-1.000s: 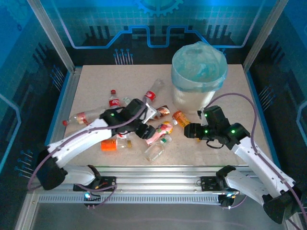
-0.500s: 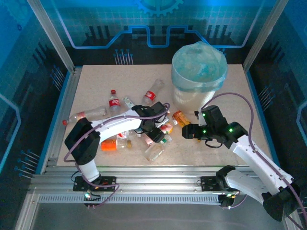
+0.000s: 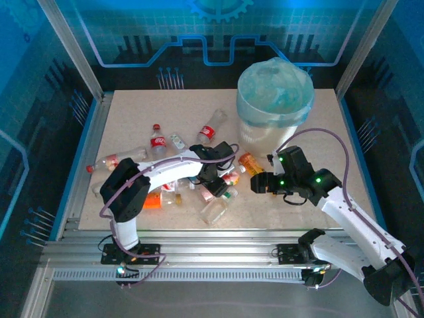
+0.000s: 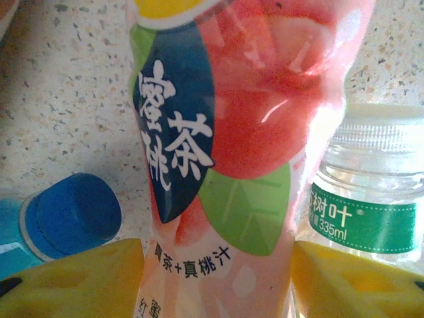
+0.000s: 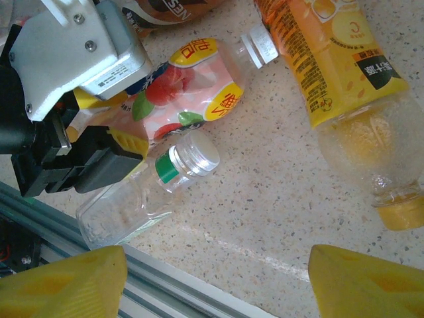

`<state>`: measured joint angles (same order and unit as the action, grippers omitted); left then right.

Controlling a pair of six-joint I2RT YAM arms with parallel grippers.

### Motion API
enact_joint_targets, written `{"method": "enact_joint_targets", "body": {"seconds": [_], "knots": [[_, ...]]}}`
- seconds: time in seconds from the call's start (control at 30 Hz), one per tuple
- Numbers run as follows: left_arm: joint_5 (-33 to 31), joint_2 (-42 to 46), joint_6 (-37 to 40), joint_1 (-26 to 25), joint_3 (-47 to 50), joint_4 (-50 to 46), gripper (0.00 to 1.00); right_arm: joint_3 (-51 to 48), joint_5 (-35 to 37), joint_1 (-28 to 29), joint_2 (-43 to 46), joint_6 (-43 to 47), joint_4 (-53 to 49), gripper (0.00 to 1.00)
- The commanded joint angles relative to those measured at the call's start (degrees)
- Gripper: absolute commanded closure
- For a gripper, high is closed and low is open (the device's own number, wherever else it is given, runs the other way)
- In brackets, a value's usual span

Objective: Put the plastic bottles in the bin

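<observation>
The left end effector (image 4: 215, 250) is straddling the pink bottle (image 4: 252, 112), which is lying on its side on the table (image 3: 146, 112) in the middle of the bottle cluster. In the left wrist view the bottle's long axis is running from 12 to 6 o'clock. The yellow pads (image 4: 73, 278) are sitting at 9 and 3 o'clock, square across it and against both flanks, so the end effector is still closing on the bottle's lower body. The left arm is plainly the nearer one.

The bottle is looking thin-walled, pale pink, with a peach-and-leaf label and a dark blue patch of white characters; a hard squeeze is likely to dent it. A clear bottle (image 4: 368, 199) with a green band is lying just beside it at 3 o'clock and may get dragged along.

In the top view the bin (image 3: 262, 139) is standing at about 1 o'clock from the grasp, well apart, so a lift is needed first. The right end effector (image 5: 215, 258) is hanging open over bare table, holding nothing, with the orange bottle (image 5: 331, 59) at 1 o'clock in its wrist view.
</observation>
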<state>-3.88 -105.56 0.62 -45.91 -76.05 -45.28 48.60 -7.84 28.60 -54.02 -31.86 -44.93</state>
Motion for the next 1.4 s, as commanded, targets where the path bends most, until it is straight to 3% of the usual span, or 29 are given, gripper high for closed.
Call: {"method": "enact_joint_targets", "body": {"seconds": [0.0,0.33,0.77,1.07,1.37], "knots": [[-1.1,-1.5,1.0,0.2,-2.0,-2.4,0.4,-0.3,-0.7,0.9,0.1,1.2,0.2,0.25],[-0.1,-0.3,0.7,0.6,-2.8,-3.7,0.58,1.0,-0.1,1.0,0.8,1.4,-0.2,0.25],[-0.1,9.2,1.6,1.2,-0.9,-5.4,0.6,8.4,0.4,1.1,1.0,2.7,-1.7,0.25],[0.2,21.6,1.3,3.9,5.2,-5.9,0.6,13.7,-2.0,1.1,0.1,3.1,1.7,0.28],[-1.7,40.4,3.2,6.1,11.8,-2.8,0.6,22.2,-7.2,1.7,-6.7,2.1,10.1,0.31]]}}
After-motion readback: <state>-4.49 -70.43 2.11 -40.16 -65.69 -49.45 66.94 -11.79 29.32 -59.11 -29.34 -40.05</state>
